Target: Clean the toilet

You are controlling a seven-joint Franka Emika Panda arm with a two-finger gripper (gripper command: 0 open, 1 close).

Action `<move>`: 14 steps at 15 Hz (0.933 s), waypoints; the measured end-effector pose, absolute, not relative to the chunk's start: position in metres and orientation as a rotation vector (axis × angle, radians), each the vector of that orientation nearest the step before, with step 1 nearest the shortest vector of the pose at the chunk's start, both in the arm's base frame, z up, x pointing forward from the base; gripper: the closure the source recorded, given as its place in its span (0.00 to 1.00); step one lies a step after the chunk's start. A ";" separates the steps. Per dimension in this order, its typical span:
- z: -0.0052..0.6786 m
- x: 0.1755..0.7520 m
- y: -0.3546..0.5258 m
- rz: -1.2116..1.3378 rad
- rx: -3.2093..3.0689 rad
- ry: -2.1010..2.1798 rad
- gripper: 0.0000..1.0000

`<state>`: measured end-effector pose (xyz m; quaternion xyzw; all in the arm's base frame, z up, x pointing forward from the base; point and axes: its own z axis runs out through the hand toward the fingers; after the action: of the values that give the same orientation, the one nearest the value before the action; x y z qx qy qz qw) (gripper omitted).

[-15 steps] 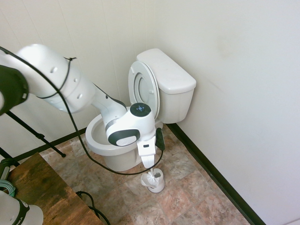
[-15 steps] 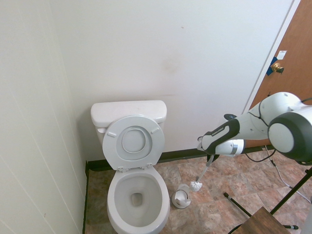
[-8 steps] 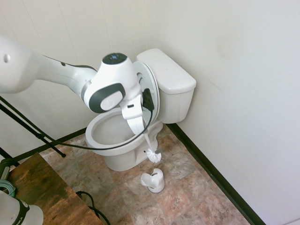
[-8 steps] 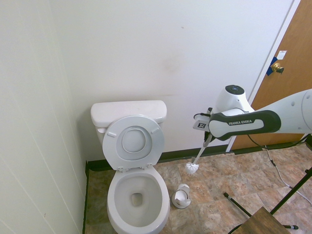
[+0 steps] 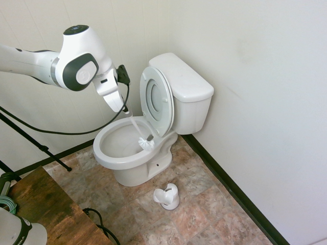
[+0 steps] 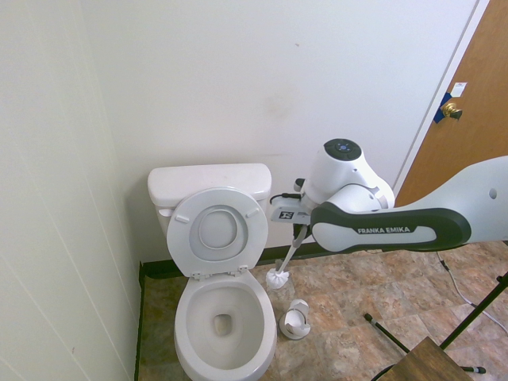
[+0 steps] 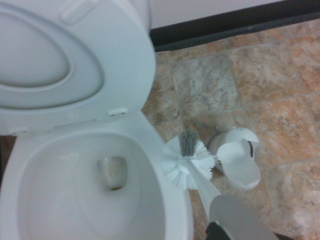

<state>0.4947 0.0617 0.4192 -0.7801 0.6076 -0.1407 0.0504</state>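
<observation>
While gripper [image 5: 124, 108] pinches toilet brush [image 5: 145, 142] by its handle, bristles beside rim of toilet [image 5: 120, 162], seat raised, brush holder [image 5: 167, 196] on tiled floor [image 5: 204, 214].

So the toilet [image 5: 134, 153] sits in the corner, tank against the wall, lid up. The brush [image 5: 144, 141] hangs over the toilet's rim. The brush holder [image 5: 167, 197] is on the floor just beside the toilet's base.

The end effector [image 5: 124, 108] has risen and travelled from above the brush holder [image 5: 167, 196] on the floor toward the toilet [image 5: 134, 151]. The toilet brush [image 5: 145, 142] it grips has left the holder and now hangs with its head at the bowl rim.
</observation>
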 end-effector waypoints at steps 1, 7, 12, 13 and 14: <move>0.415 0.494 0.078 -0.426 -2.391 1.824 1.00; 0.369 0.511 0.142 -0.435 -2.419 1.700 1.00; 0.324 0.540 0.175 -0.406 -2.422 1.675 1.00; 0.315 0.547 0.178 -0.397 -2.423 1.677 1.00; 0.307 0.554 0.181 -0.391 -2.426 1.679 1.00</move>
<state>0.5538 0.1811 0.3068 -0.8124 0.5622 -0.1308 0.0825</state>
